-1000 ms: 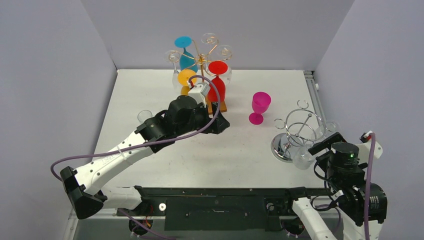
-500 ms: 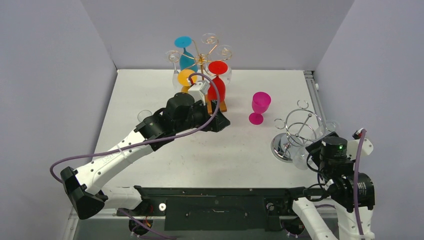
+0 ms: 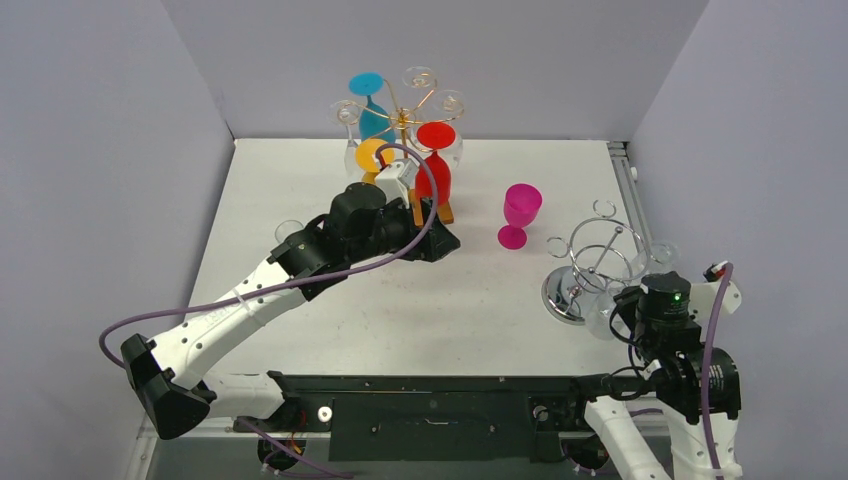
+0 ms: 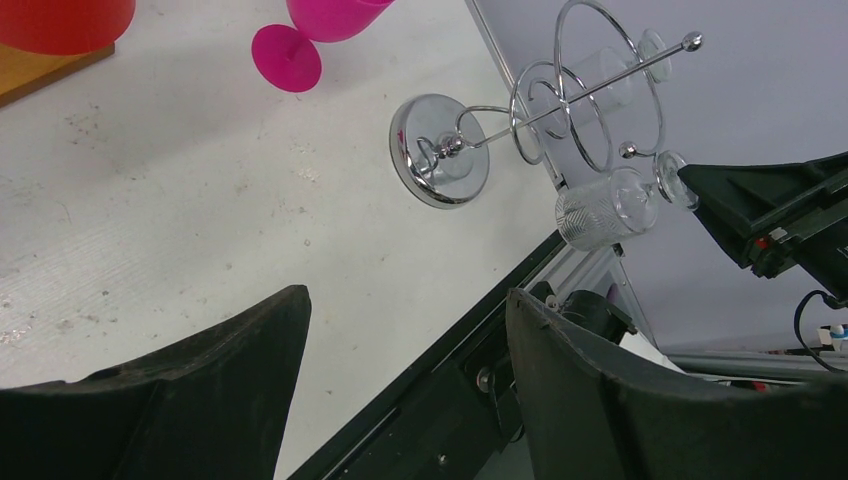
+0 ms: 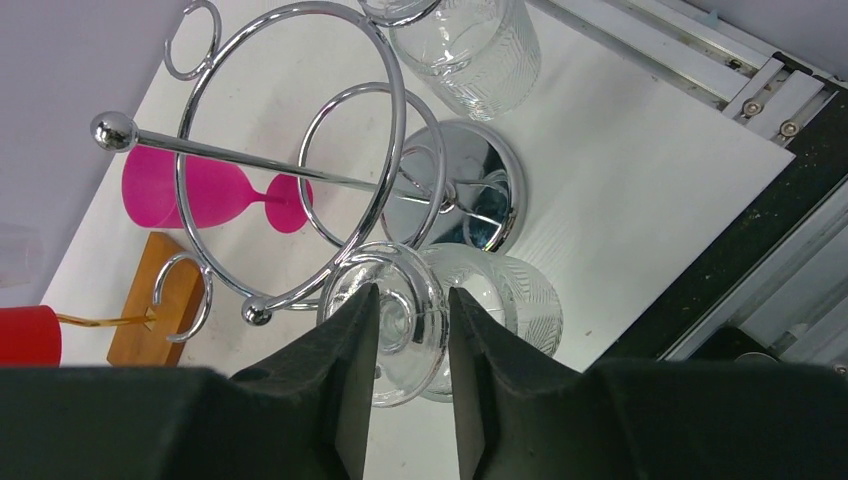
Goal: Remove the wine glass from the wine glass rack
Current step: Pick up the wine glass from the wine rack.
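The right gripper (image 5: 410, 300) straddled the foot of the clear glass (image 5: 505, 295) (grip unclear); a skewed pull could topple the chrome stand (image 5: 480, 170). The left gripper (image 4: 405, 310) stood open.

The wine glass rack (image 3: 402, 118) stands just behind the left gripper (image 3: 438, 245), with a lone goblet (image 3: 519, 212) on the table (image 3: 300, 180) to its right. The right gripper (image 5: 410, 300) straddles a glass (image 5: 505, 290) just beside the wire stand (image 5: 470, 190).

Rack (image 3: 401, 117): is gleaming gold, base showing brown wood.
Hung glasses: are showing as blue glass (image 3: 372, 112), yellow glass (image 3: 372, 154), red glass (image 3: 435, 168) (others clear).
Goblet (image 3: 521, 205): is glowing pink.
Stand (image 5: 480, 170): is shining chrome.
Clear glass (image 5: 500, 295): is showing ribbing.
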Controlling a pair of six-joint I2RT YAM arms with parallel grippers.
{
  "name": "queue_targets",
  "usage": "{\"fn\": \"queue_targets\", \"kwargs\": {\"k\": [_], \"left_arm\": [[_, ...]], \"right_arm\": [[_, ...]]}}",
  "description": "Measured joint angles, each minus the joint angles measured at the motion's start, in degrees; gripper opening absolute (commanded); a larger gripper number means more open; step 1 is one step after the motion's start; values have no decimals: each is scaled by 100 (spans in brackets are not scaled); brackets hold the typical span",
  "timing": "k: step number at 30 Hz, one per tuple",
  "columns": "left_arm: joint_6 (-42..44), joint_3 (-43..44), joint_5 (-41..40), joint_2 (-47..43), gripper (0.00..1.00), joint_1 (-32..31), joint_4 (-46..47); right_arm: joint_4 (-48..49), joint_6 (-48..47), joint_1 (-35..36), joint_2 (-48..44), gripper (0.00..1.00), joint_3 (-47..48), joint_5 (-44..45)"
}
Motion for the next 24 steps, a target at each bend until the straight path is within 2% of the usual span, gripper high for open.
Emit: {"fn": "queue_targets", "kwargs": {"k": [5, 11, 24], "left_arm": [[0, 0, 55, 0, 68, 0, 61], [-2, 0, 111, 33, 68, 0, 70], [-310, -122, 479, 197, 68, 0, 442]], "right_arm": [[55, 68, 0, -72, 11, 4, 13], [195, 129, 0, -201, 0, 17, -24], [214, 431, 0, -590, 0, -190, -92]]}}
